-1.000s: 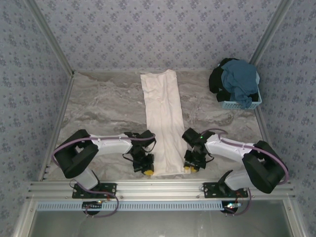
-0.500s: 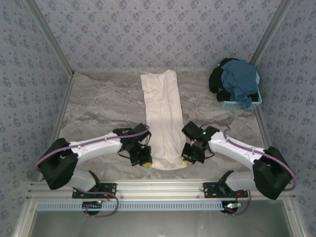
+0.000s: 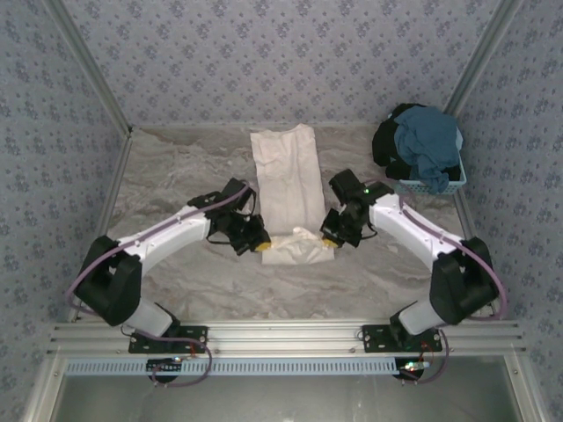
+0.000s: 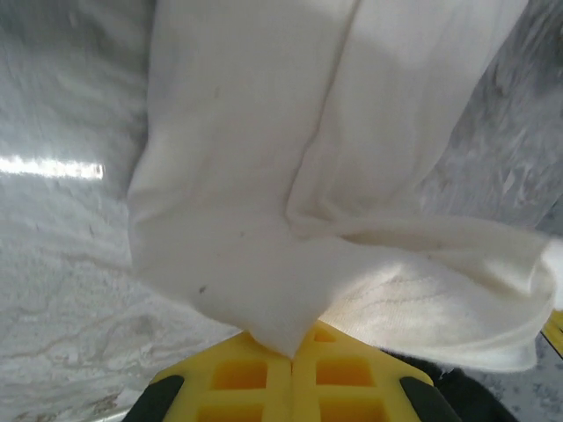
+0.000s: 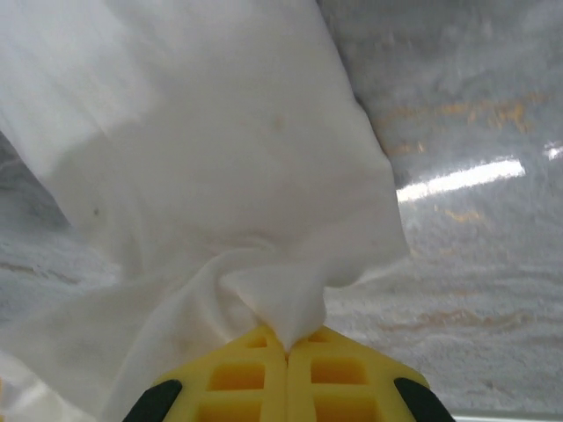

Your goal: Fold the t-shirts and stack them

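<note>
Both my pincers are clamped on the long cream-white cotton t-shirt (image 3: pixel 286 171). Left pincer (image 3: pixel 262 247) pinches its near left corner, right pincer (image 3: pixel 327 239) its near right corner. In both wrist views the yellow jaws are pressed together with cloth between them. The shirt's near end is raised and doubled over toward its middle, bunched and sagging between the two grips. Its far half lies flat on the grey marbled surface (image 3: pixel 167 185), running lengthwise away from me. Right of the shirt's far end, well apart: small light-blue plastic lattice basket (image 3: pixel 412 186), teal-blue t-shirt (image 3: pixel 427 145) draped over a black t-shirt (image 3: pixel 385 145) in it.
</note>
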